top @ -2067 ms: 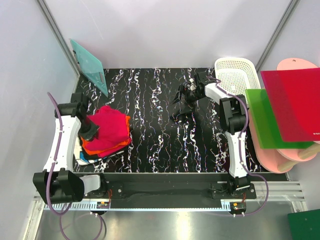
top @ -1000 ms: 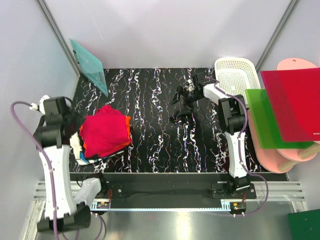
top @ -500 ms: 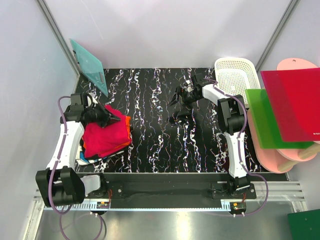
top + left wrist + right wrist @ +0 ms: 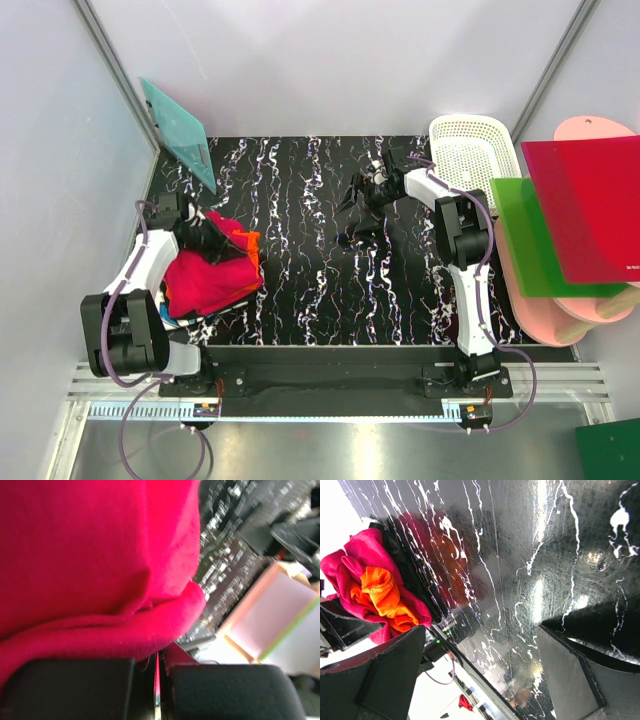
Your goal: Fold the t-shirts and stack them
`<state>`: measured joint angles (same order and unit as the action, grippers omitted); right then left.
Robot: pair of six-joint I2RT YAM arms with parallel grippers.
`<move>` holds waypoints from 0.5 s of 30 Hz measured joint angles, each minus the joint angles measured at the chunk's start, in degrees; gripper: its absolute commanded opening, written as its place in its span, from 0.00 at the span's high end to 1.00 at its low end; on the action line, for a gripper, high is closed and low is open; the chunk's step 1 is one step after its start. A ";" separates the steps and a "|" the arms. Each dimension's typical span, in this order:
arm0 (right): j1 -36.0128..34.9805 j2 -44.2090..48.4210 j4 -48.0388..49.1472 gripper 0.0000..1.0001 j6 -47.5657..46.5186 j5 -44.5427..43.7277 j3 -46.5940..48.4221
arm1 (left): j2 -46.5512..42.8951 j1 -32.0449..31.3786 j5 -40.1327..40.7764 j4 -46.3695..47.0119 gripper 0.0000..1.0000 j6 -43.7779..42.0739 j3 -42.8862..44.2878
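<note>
Left arm (image 4: 140, 268) bent, left fingers (image 4: 75, 690) pinched shut; right arm (image 4: 462, 240) reaching forward, right fingers (image 4: 385, 675) spread.

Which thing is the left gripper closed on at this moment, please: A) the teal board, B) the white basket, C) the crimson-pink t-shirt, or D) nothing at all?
C: in the left wrist view the left gripper is pinched shut on a fold of the crimson-pink t-shirt.
</note>
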<state>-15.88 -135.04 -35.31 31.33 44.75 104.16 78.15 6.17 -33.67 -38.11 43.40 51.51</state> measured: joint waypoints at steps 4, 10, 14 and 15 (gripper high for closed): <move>0.00 0.00 0.00 0.00 0.04 0.00 0.00 | 2.03 0.66 4.98 -3.15 1.00 -0.96 4.61; -0.02 0.00 0.02 0.00 0.44 -0.04 0.00 | 5.90 3.67 8.83 -4.87 1.00 -2.89 11.34; -0.07 -0.02 -0.02 0.00 0.70 -0.07 0.04 | 9.51 4.33 9.03 -5.09 1.00 -3.89 13.49; -0.09 -0.02 0.00 0.00 0.83 -0.07 0.09 | 10.88 4.33 8.96 -5.05 1.00 -4.17 13.75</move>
<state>-15.97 -135.06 -35.31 32.16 44.69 104.25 89.03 10.50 -24.71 -43.16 39.22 65.25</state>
